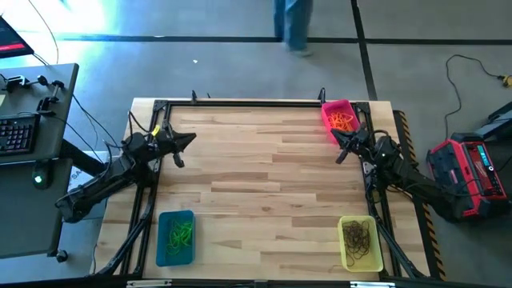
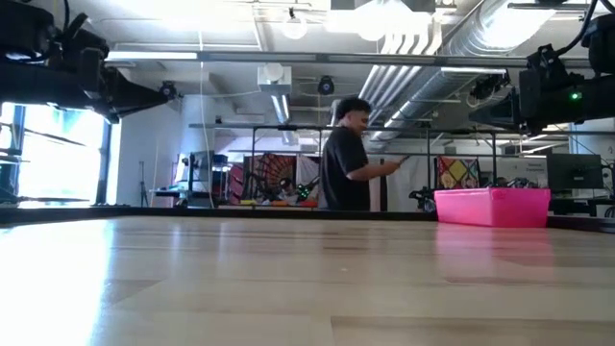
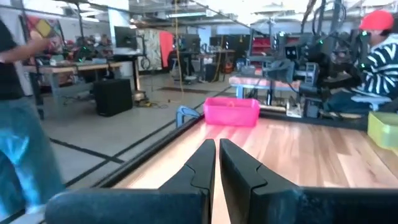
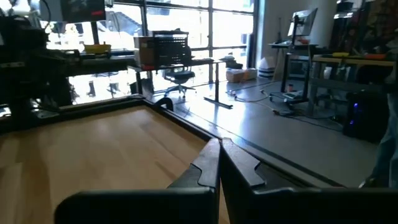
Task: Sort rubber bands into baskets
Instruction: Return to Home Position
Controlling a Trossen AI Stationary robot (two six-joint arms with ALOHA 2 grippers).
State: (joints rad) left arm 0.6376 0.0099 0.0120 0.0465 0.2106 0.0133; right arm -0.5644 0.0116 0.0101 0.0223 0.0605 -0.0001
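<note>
Three baskets stand on the wooden table: a pink-red one [image 1: 338,118] at the far right with orange rubber bands [image 1: 343,122], a teal one [image 1: 176,237] at the near left with green bands [image 1: 181,234], and a yellow one [image 1: 361,242] at the near right with dark bands [image 1: 361,238]. My left gripper [image 1: 192,139] hovers shut and empty at the far left. My right gripper [image 1: 339,138] hovers shut and empty just beside the pink basket. The pink basket also shows in the left wrist view [image 3: 231,112] and the low view [image 2: 492,207].
A black frame [image 1: 240,102] runs along the table's far and side edges. The table's middle [image 1: 264,184] is bare wood. A person [image 2: 346,154] stands beyond the far edge. A keyboard desk [image 1: 24,128] is left of the table, and a red device [image 1: 472,172] right.
</note>
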